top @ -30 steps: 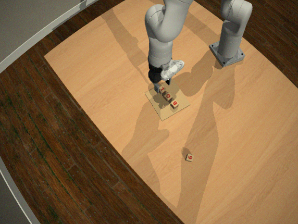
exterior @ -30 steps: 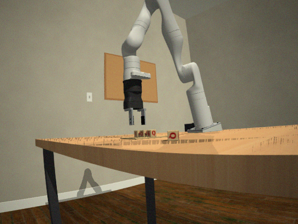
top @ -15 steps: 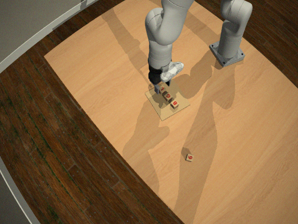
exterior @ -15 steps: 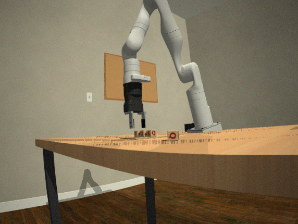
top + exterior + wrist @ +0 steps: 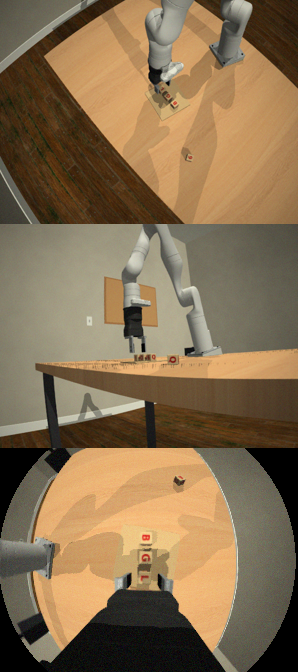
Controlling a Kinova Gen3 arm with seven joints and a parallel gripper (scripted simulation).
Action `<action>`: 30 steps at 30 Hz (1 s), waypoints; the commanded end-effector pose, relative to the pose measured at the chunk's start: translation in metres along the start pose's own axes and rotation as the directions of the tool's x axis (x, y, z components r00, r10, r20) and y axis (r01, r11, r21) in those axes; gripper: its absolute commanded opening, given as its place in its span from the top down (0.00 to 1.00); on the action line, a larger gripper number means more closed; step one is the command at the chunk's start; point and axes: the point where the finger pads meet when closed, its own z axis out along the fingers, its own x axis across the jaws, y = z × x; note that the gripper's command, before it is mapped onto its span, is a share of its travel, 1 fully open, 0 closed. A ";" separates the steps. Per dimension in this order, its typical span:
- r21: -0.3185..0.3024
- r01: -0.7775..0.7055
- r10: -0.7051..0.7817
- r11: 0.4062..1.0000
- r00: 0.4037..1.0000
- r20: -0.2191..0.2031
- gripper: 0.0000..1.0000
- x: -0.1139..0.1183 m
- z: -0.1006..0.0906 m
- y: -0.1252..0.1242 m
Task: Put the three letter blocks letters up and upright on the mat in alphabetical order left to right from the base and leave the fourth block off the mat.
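A thin tan mat (image 5: 167, 104) lies on the table. Three wooden blocks with red letters stand on it in a close row. The block with B (image 5: 174, 104) is at one end and the block with G (image 5: 168, 96) is in the middle. The third block (image 5: 162, 90) is at the other end, and its letter is L. My gripper (image 5: 162, 86) is open and empty, with its fingertips just above this third block, one on each side. In the side view the gripper (image 5: 137, 347) hangs just above the row (image 5: 144, 357). In the wrist view the third block (image 5: 143, 575) shows between the fingers.
The fourth block (image 5: 189, 157), with a red 6 on top, lies on the bare table well away from the mat; it also shows in the wrist view (image 5: 178, 479). The robot base (image 5: 227, 54) stands on the other side of the mat.
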 end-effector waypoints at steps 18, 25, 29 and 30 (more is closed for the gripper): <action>0.000 0.000 0.000 1.000 1.000 -0.001 0.00 0.000 0.018 0.000; 0.000 0.000 0.000 1.000 1.000 -0.001 0.00 0.000 0.028 0.000; 0.000 0.000 0.000 1.000 1.000 -0.001 0.00 0.000 0.031 0.000; 0.000 0.000 0.000 1.000 1.000 -0.001 0.00 0.000 0.032 0.000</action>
